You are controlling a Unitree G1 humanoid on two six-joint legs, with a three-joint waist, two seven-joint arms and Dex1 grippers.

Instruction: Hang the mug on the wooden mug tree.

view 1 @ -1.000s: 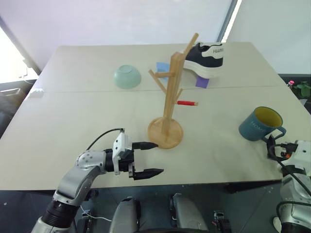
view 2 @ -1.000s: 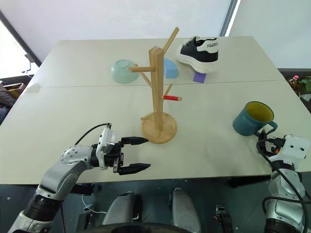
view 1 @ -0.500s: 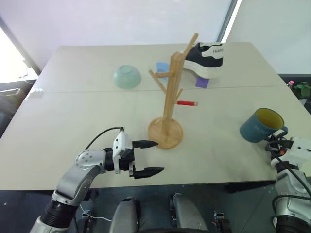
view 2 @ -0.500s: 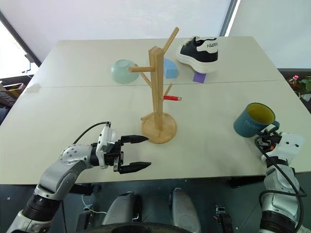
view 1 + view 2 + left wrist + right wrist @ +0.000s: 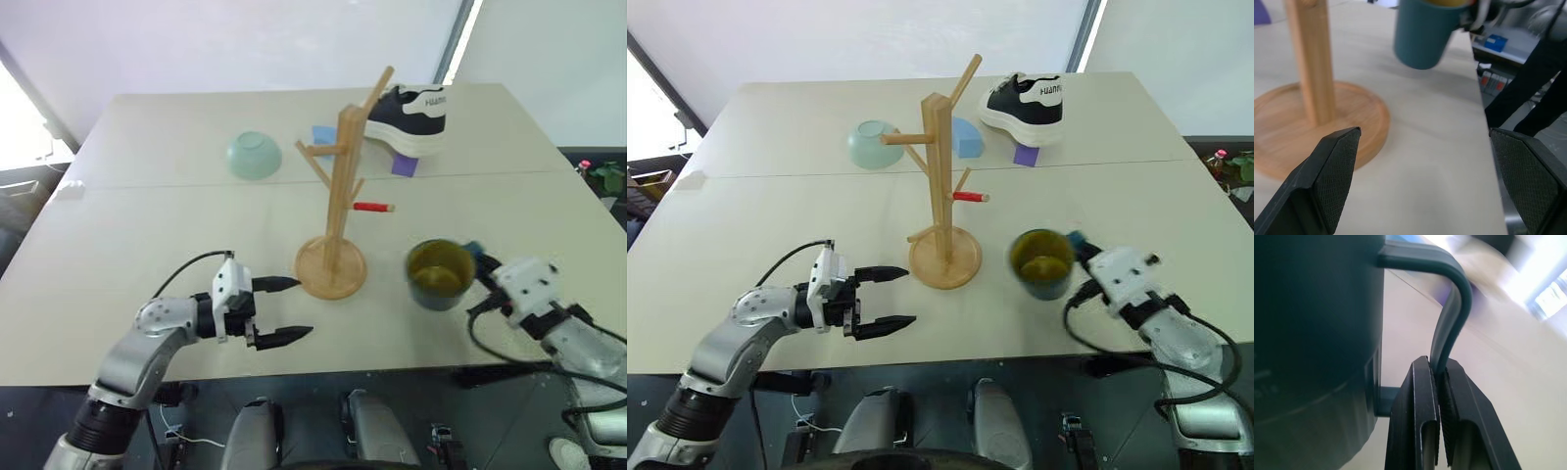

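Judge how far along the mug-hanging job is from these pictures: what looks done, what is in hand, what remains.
Done: the right gripper is shut on the mug's handle. In hand: the mug is carried beside the wooden mug tree, near its base. Left: raise it and slip the handle over a peg; none holds it yet. The left gripper is open and empty by the base.

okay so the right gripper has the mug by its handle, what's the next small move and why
Probably raise the mug higher and carry it toward the wooden mug tree. The right gripper is shut on the handle, but the mug sits low, beside the tree's base, below the free pegs. The left gripper waits open near the base.
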